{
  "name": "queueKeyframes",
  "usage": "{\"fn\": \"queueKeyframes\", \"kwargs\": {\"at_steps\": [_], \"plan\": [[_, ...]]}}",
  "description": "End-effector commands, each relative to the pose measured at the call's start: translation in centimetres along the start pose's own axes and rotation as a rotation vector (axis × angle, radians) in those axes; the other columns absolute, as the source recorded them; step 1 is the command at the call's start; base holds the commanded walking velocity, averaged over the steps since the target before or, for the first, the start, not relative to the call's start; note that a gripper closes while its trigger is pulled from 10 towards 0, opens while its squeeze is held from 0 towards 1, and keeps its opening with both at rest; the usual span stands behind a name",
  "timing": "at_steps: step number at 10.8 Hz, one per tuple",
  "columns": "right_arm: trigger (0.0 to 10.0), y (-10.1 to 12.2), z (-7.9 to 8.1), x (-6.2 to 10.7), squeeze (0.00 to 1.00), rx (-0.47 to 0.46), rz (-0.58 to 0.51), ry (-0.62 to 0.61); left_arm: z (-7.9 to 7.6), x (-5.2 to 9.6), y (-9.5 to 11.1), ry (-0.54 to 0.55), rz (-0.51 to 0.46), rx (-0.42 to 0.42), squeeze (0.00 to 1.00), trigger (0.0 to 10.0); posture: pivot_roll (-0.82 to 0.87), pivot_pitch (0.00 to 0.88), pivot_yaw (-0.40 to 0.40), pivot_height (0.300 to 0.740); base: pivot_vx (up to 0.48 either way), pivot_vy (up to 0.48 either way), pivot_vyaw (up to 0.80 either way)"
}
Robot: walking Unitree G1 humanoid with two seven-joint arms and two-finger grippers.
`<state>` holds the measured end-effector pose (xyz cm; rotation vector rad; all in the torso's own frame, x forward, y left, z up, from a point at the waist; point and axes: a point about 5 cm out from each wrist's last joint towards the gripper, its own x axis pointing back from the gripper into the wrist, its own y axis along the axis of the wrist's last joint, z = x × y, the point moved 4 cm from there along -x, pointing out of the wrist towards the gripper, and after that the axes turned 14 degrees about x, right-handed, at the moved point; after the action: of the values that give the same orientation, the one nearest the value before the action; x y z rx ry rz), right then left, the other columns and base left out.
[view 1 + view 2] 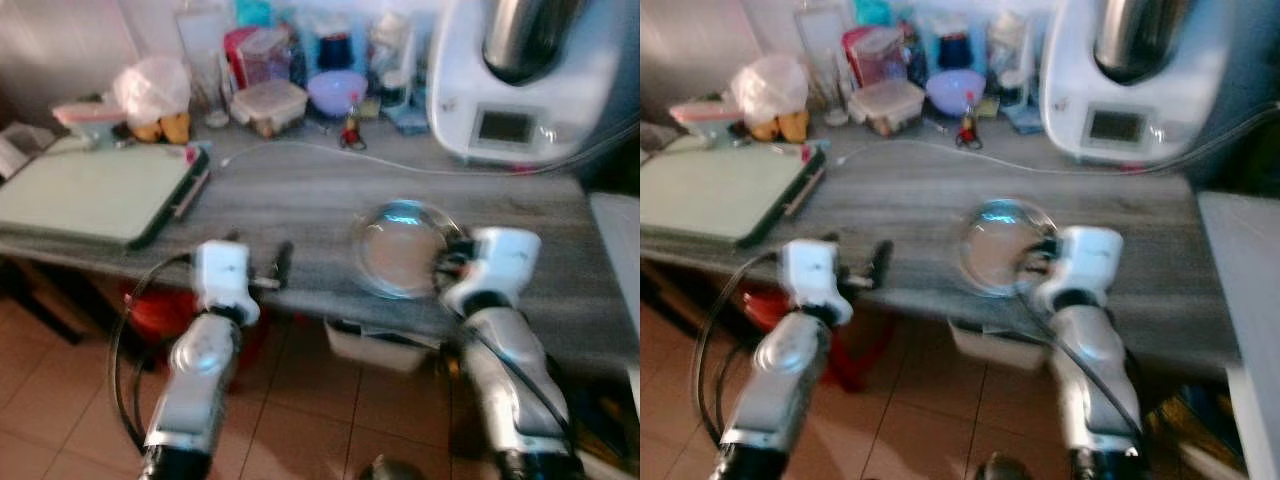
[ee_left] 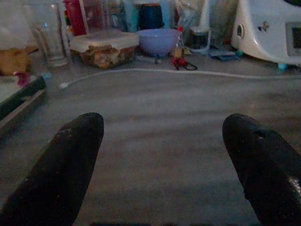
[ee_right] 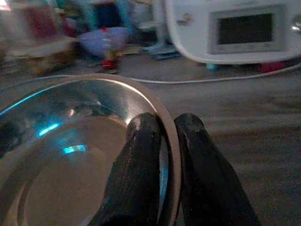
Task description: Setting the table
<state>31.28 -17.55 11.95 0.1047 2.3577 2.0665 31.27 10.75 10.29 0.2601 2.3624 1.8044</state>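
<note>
The right gripper (image 3: 162,155) is pinching the rim of the metal plate (image 1: 400,250) between its 2 fingers, 1 inside and 1 outside, so it should be lowering it flat onto the counter (image 1: 300,200), while the left gripper (image 2: 160,160) is hanging open.

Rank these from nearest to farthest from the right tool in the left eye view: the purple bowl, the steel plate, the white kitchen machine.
1. Steel plate: pinched at its rim by the right tool, near the counter's front edge.
2. White kitchen machine: at the back of the counter, on the robot's right.
3. Purple bowl: at the back among the clutter, further left.
</note>
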Motion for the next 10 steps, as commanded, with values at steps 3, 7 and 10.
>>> {"fn": "queueKeyframes", "kwargs": {"at_steps": [3,7,10], "plan": [[10.0,-1.5,0.4,-0.3,0.0,-0.039,0.092,-0.019,0.9,0.3,0.5,0.018,-0.008,-0.012,0.0,10.0,-0.04,0.0,0.054,0.74,0.0,0.0,0.0],[10.0,-4.0,-0.6,-1.0,0.0,-0.053,0.239,-0.1,0.6,0.6,0.2,-0.018,0.012,-0.004,0.0,10.0,-0.03,0.008,0.053,0.74,0.0,0.0,0.0],[10.0,-3.6,-0.8,-1.8,1.0,-0.083,0.233,-0.119,0.4,0.7,0.2,-0.029,0.015,-0.004,0.0,10.0,-0.02,0.009,0.05,0.74,0.0,0.0,0.0]]}}
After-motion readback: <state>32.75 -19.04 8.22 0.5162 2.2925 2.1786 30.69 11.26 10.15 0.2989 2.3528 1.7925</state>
